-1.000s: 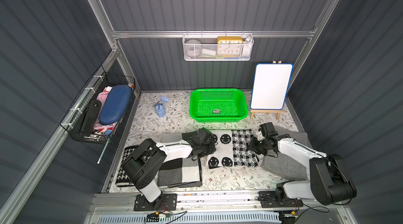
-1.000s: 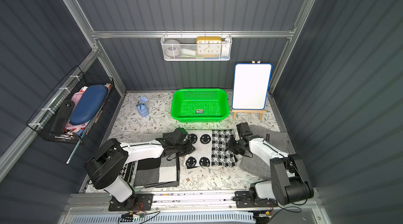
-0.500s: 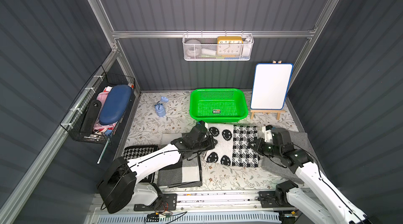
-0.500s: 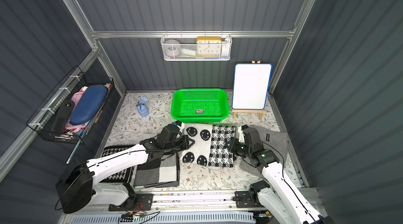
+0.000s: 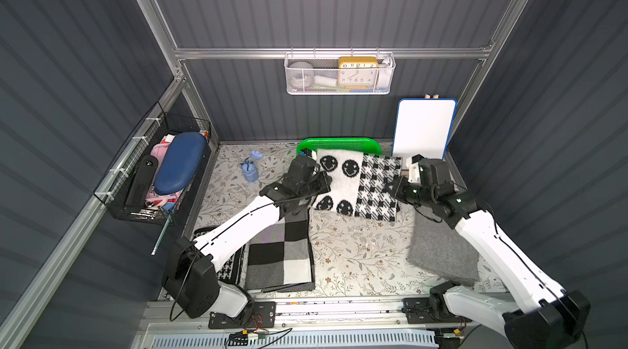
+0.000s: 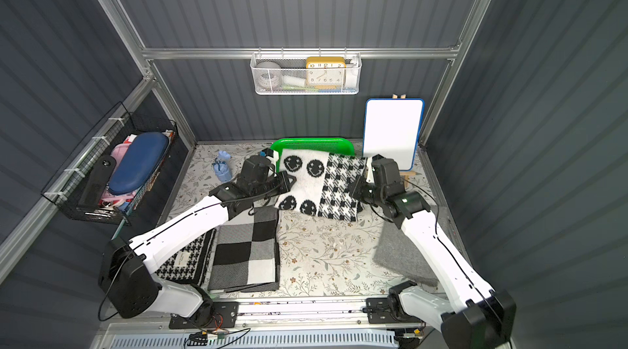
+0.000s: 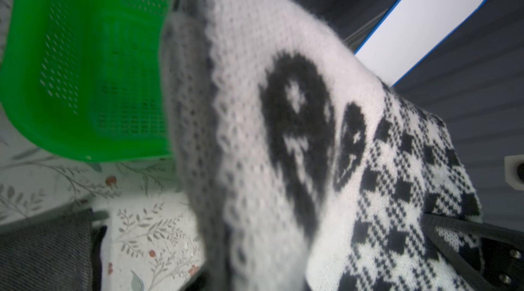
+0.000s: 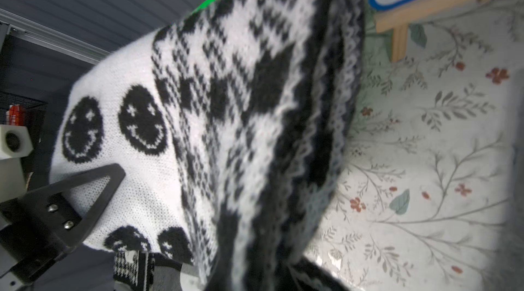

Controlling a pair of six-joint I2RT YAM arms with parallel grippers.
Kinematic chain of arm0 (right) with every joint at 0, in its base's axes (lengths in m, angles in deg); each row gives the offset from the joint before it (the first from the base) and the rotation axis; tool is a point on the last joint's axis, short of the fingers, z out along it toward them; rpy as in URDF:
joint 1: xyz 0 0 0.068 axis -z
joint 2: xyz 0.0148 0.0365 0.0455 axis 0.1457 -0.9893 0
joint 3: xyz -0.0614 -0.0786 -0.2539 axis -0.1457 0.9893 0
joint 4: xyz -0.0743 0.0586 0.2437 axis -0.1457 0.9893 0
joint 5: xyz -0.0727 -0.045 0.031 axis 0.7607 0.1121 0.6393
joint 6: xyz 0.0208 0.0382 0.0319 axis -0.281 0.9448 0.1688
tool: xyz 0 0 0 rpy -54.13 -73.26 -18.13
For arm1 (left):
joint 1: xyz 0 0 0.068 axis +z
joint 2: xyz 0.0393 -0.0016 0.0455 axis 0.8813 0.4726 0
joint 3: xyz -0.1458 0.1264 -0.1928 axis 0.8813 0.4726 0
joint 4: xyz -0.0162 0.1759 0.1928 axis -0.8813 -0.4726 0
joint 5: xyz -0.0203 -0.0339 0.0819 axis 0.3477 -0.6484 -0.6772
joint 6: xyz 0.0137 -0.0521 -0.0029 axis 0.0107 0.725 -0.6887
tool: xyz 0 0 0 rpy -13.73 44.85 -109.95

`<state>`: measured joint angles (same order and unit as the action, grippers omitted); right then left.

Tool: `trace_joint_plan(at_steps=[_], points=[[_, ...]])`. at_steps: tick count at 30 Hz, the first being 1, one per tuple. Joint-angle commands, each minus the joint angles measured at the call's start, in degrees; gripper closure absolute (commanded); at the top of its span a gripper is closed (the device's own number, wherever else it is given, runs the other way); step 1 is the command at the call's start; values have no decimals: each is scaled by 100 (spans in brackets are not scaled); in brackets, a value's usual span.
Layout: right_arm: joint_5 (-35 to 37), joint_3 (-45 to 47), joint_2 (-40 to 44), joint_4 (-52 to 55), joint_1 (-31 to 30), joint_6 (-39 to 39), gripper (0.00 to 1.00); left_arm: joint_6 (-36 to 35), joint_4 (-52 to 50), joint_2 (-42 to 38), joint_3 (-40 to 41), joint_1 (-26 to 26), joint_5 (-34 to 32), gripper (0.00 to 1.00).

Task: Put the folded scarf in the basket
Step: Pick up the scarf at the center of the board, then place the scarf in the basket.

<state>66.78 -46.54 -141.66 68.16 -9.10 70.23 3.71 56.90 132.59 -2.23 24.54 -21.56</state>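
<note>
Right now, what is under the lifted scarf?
In both top views the scarf covers most of the basket; only its far rim shows. The left wrist view shows a basket wall and floral table below it. Part of the basket's inside is covered.

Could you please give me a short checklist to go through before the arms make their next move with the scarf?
1. Left gripper closed on the folded scarf: ok.
2. Right gripper closed on the opposite edge: ok.
3. Scarf lifted off the table: ok; both wrist views show the table below it.
4. Scarf inside the basket: not ok; it is held in the air, not yet released.
5. Basket interior free: cannot tell; the scarf hides most of it in both top views.
6. Clearance to the whiteboard: cannot tell; the right gripper is close beside it.
</note>
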Motion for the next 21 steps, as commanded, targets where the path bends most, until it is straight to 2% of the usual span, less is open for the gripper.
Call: trace_joint_plan(at_steps=[1,4,8,13,21], points=[[398,-877,-887,-306,-23,-548,100,-745,-31,518,-893,390,-183,100],[645,-1700,-1696,-283,13,-718,100,-912,-97,1056,-1462,752,-164,100],[516,-2466,-2558,-593,149,-836,100,-1120,29,1673,-2079,1104,-45,100],[518,-3386,-3626,-433,198,-1089,100,-1259,-55,2536,-2793,1382,62,100],[590,-3879,-4669,-410,288,-1222,100,-1365,-40,3389,-3177,1675,112,100]])
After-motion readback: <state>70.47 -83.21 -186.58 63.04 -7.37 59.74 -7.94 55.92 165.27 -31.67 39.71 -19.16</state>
